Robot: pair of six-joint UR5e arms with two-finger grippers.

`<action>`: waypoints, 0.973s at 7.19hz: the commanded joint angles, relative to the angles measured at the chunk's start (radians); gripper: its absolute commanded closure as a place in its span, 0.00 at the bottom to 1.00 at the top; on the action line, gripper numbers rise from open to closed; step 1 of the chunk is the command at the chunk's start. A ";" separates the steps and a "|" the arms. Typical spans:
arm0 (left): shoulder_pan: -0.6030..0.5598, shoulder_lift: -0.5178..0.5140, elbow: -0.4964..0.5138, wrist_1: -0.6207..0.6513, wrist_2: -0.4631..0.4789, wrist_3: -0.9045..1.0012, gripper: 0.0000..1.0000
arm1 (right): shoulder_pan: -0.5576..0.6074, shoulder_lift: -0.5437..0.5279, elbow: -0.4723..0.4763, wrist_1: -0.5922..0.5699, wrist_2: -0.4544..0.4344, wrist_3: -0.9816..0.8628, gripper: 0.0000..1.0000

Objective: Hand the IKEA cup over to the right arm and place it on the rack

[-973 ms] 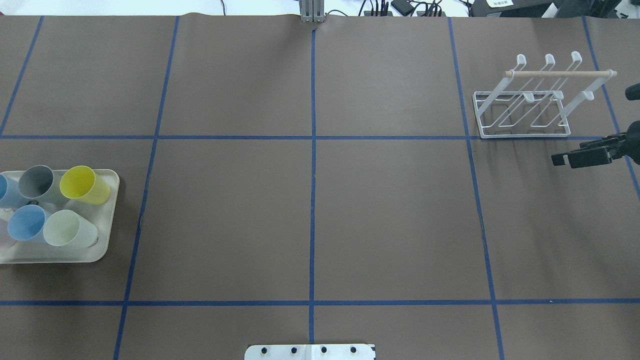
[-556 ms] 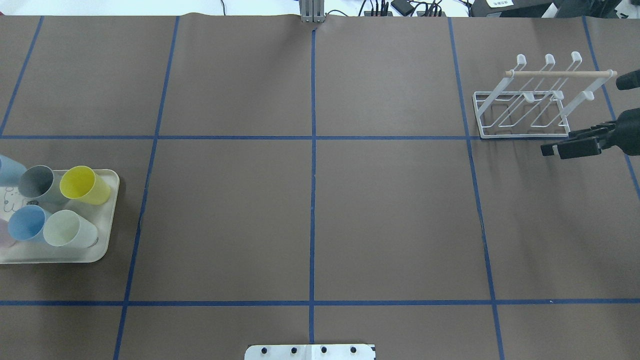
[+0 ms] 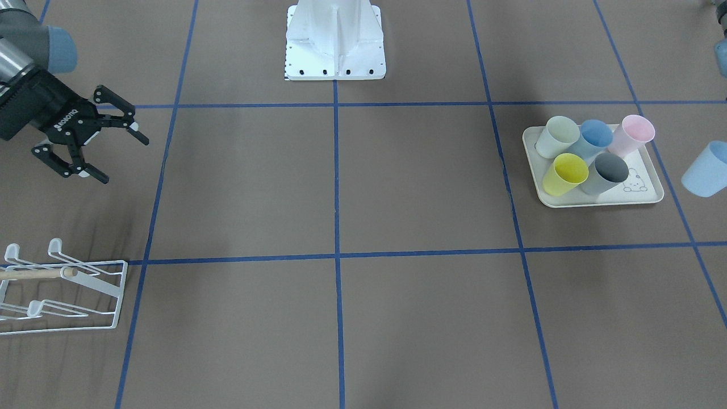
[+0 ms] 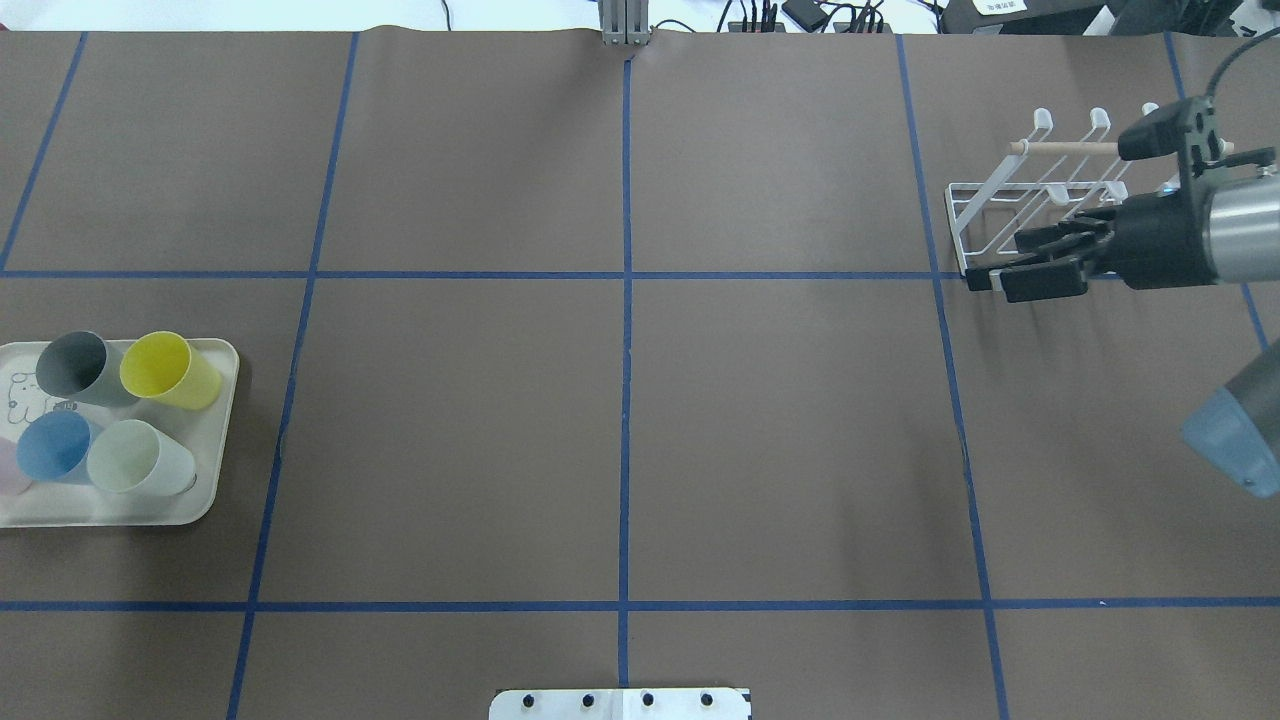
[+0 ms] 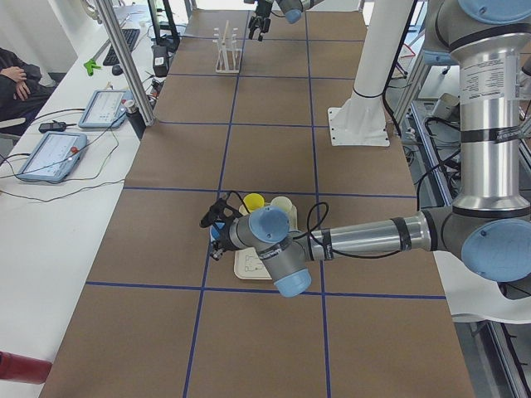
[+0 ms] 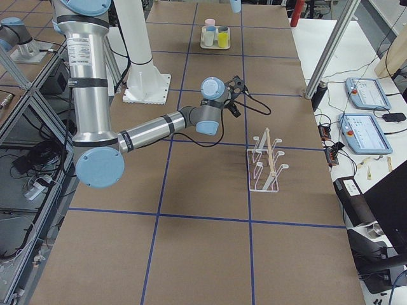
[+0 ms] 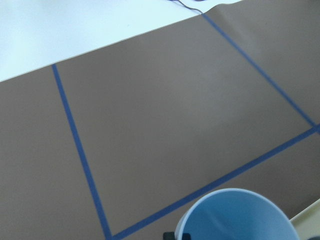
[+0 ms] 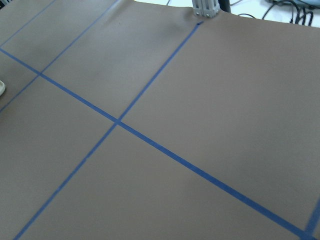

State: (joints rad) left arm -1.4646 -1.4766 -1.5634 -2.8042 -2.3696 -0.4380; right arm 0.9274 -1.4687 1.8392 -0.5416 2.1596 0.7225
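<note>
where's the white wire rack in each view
Front-facing: rack at lower left edge.
Overhead: upper right, partly behind the right end effector.
Exterior left: far top.
Exterior right: right of centre.
Left wrist: not in it.
Right wrist: not in it.
Shared landmark: cup tray at the opposite end.

Cups (image 4: 165, 368) on tray (image 4: 150, 510) at left, rack (image 4: 1060, 147) at right.

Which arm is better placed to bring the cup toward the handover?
Left. Its pincer holds the light-blue cup clear of the tray; the right pincer is open and empty, over by the rack.
</note>
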 commanded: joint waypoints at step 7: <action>0.474 -0.427 -0.244 0.015 0.109 -1.464 1.00 | -0.392 0.344 -0.099 0.003 -0.501 -0.426 0.01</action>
State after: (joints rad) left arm -1.0838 -1.8282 -1.8030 -2.7897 -2.3423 -1.7239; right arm 0.5719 -1.1919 1.7719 -0.5399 1.6602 0.3507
